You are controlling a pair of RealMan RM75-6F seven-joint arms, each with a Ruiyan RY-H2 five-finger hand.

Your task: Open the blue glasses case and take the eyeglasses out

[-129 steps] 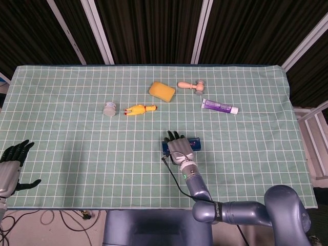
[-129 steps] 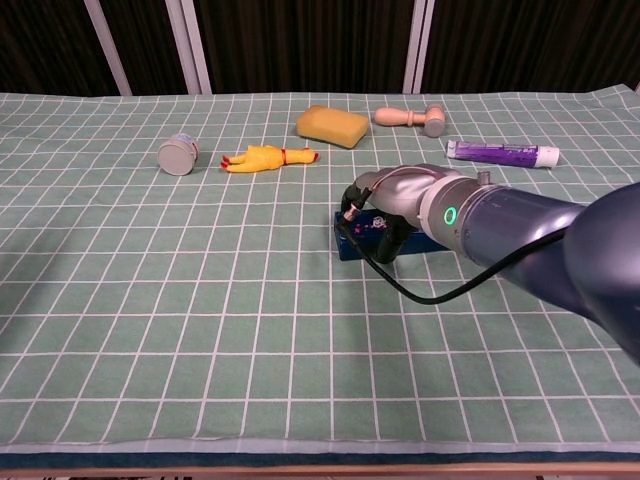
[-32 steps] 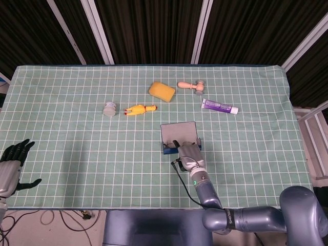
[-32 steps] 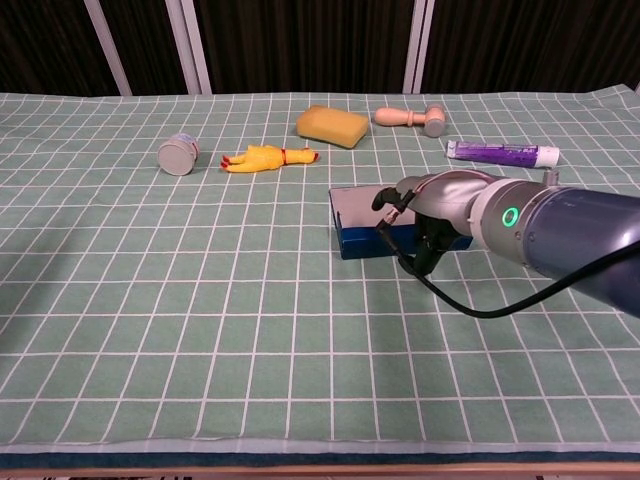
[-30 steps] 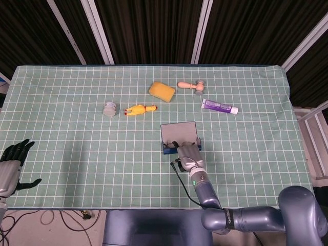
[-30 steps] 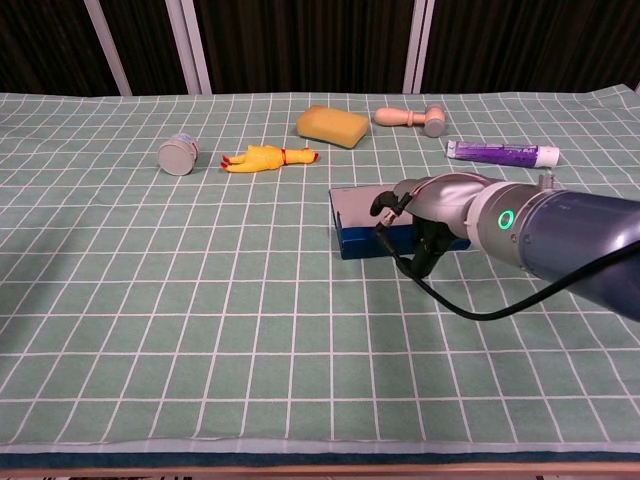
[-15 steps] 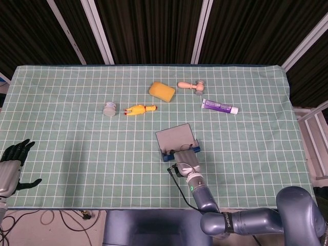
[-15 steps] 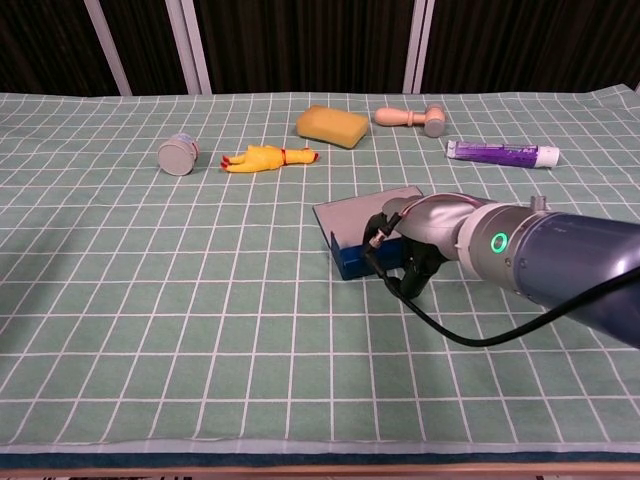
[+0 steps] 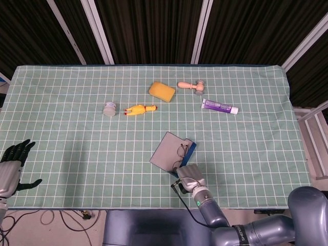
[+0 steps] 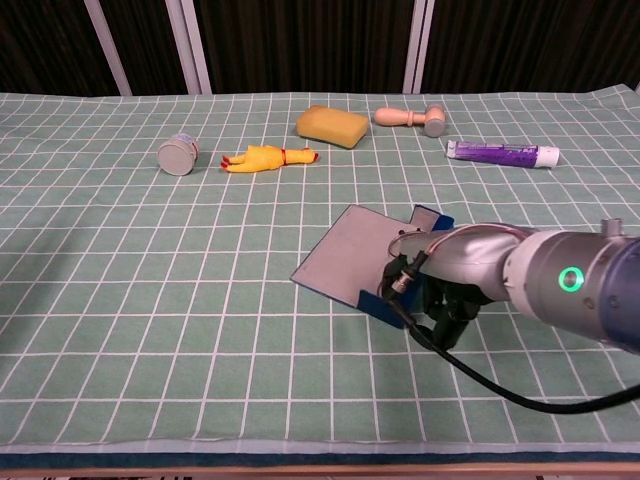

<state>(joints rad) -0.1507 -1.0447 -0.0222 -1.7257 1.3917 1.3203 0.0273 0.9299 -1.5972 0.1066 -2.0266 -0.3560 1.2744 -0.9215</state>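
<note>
Although the blue glasses case (image 9: 177,152) lies open, lid flat toward the robot's left with its grey lining up, the eyeglasses (image 9: 181,150) are not yet out; head view shows the frames at the seam between lid and blue tray, near the mid-front of the table.

Right hand (image 9: 189,173) sits at the near edge of the case. In chest view its dark fingers (image 10: 447,312) curl down over the tray's near side, touching it. Whether they pinch the glasses, the case wall, or nothing cannot be told: the wrist hides the fingertips in one view, the palm in the other.

Left hand (image 9: 14,163) rests well apart at the table's left front corner, fingers spread, holding nothing.

Step in hand, as judged: opening is done, the right hand is shifting and turning the open case. The case sits skewed to the cloth grid, so it looks free to slide.

Next move likely turns the case further, glasses still inside; taking them out later calls for a light pinch on the frame or a temple, then a lift straight up. Risk: the case drags along with the glasses, since nothing pins it.

Far side of the table: yellow sponge (image 9: 162,91), rubber chicken (image 9: 139,109), purple tube (image 9: 219,106), small wooden mallet (image 9: 190,85), small tin (image 9: 109,108). All well clear.
</note>
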